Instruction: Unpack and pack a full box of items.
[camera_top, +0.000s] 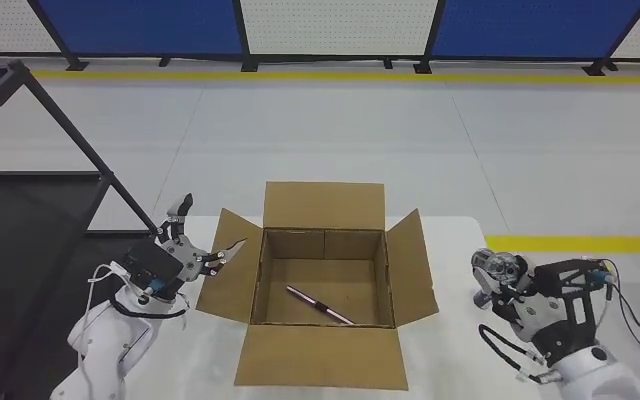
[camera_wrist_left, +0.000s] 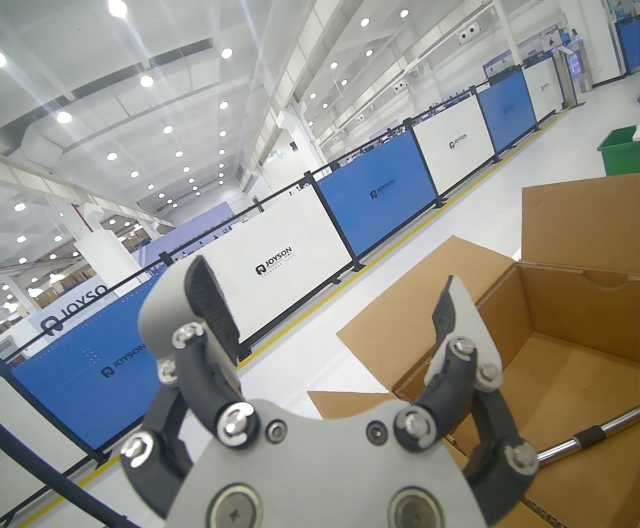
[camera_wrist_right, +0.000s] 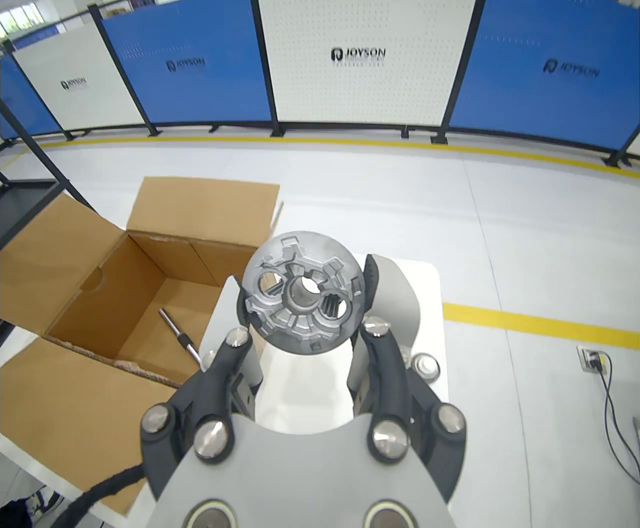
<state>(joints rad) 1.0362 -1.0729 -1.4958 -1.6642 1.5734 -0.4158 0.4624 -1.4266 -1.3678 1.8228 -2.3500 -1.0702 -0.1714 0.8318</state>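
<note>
We see a white table (camera_top: 452, 345) with a big brown cardboard box (camera_top: 322, 243) standing in the middle of it. The box is open at the top. All four of its flaps are folded out, one on each side.

The left gripper (camera_top: 210, 228) is just beside the box's left flap, over the left edge of the table. Its two fingers are spread far apart and there is nothing between them. In its own wrist view the left gripper (camera_wrist_left: 327, 280) points out over the hall, and one dark ribbed pad (camera_wrist_left: 212, 305) faces us.

The right gripper (camera_top: 500, 282) is on the other side, past the box's right flap, over the right end of the table. It is squeezing a round gray metal gear wheel (camera_top: 497, 266). In the right wrist view the gear wheel (camera_wrist_right: 302, 292) sits right between the two fingers of the right gripper (camera_wrist_right: 306, 300), out at their tips. One finger presses on each side of its rim. Its flat face is turned toward the camera. We can see a hole in its middle and more round holes around that one. The wheel is outside the box and up off the table.

A thin shiny metal rod (camera_top: 320, 305) with a dark band lies slanted on the bottom of the box, touching neither gripper.

A small round metal piece (camera_wrist_right: 425, 364) stands on the table near the right gripper, partly hidden behind one finger.
</note>
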